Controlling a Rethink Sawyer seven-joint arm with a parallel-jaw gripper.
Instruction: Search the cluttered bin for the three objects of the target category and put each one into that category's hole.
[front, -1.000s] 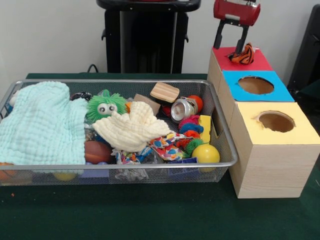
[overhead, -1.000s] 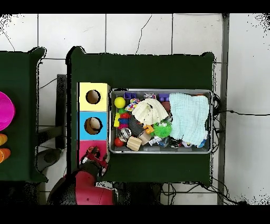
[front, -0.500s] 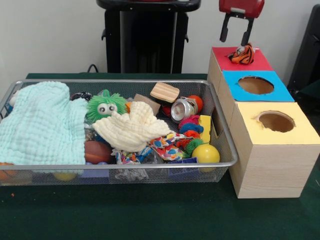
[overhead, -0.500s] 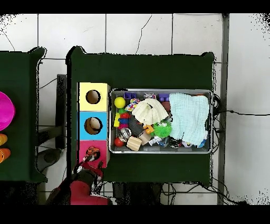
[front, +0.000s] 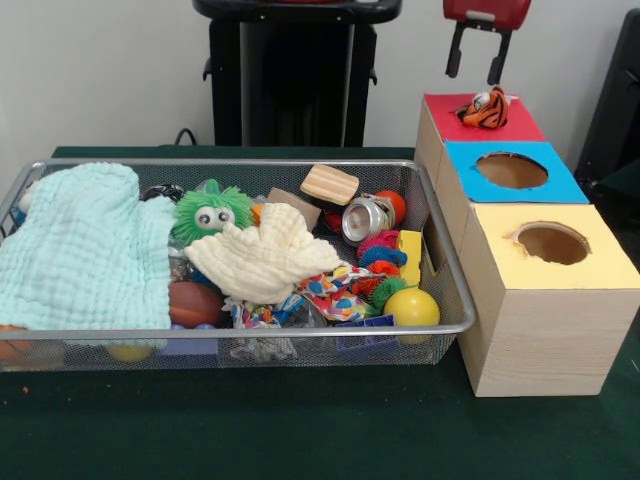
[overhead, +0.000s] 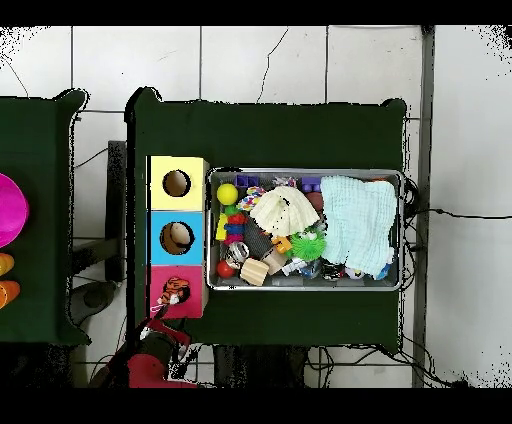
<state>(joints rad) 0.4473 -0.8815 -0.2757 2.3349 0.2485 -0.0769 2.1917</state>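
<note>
A small orange and black striped tiger toy (front: 486, 108) sits on top of the red box (front: 510, 125), over its hole; the overhead view shows the tiger toy (overhead: 174, 292) on the red box (overhead: 192, 300) too. My gripper (front: 477, 62) hangs open above and behind it, holding nothing. In the overhead view the gripper (overhead: 163, 327) is just past the red box's end. The wire bin (front: 455, 318) holds a jumble of toys: a green fuzzy creature (front: 212, 213), a yellow ball (front: 411, 307), a wooden block (front: 329, 184).
A blue box (front: 555, 188) and a yellow box (front: 600, 265) with round holes stand in a row beside the red one. A mint cloth (front: 85, 250) and a cream cloth (front: 265, 258) cover part of the bin. A pink disc (overhead: 10, 210) lies on the neighbouring table.
The gripper has let go of the tiger toy and moved back from the red box. The toy stays on the box top.
</note>
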